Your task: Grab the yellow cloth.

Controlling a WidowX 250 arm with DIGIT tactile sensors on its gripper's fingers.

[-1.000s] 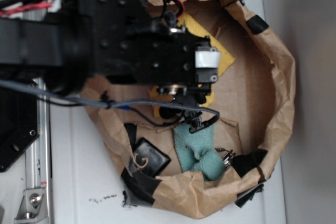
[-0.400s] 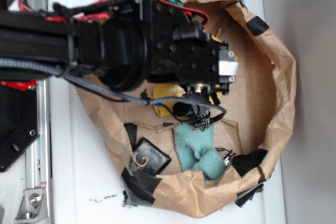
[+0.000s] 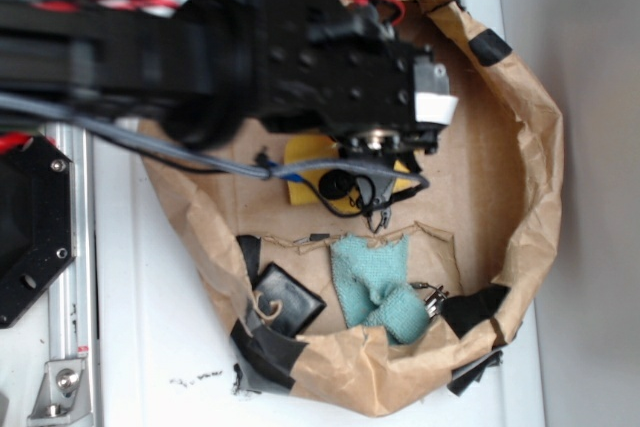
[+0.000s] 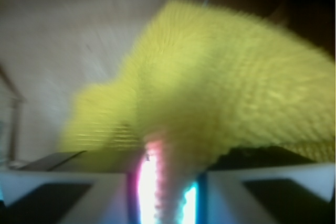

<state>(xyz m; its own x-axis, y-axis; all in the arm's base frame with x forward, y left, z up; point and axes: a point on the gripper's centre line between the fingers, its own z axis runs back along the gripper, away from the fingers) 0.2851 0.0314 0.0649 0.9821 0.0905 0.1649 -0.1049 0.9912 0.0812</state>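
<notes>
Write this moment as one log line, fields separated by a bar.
phase: grasp | gripper: shut on yellow cloth | teal cloth: untouched | place: paper-lined basket

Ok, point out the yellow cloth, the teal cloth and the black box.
yellow cloth [image 4: 231, 77], wrist view, middle of its raised fold
teal cloth [image 3: 372, 282], exterior view, centre
black box [image 3: 290, 299], exterior view, top face

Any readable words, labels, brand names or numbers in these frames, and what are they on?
None are readable. The black robot arm, the crumpled brown paper wall, the mustard-yellow terry cloth and the small teal cloth show no print. The wrist view is too blurred for any text.
</notes>
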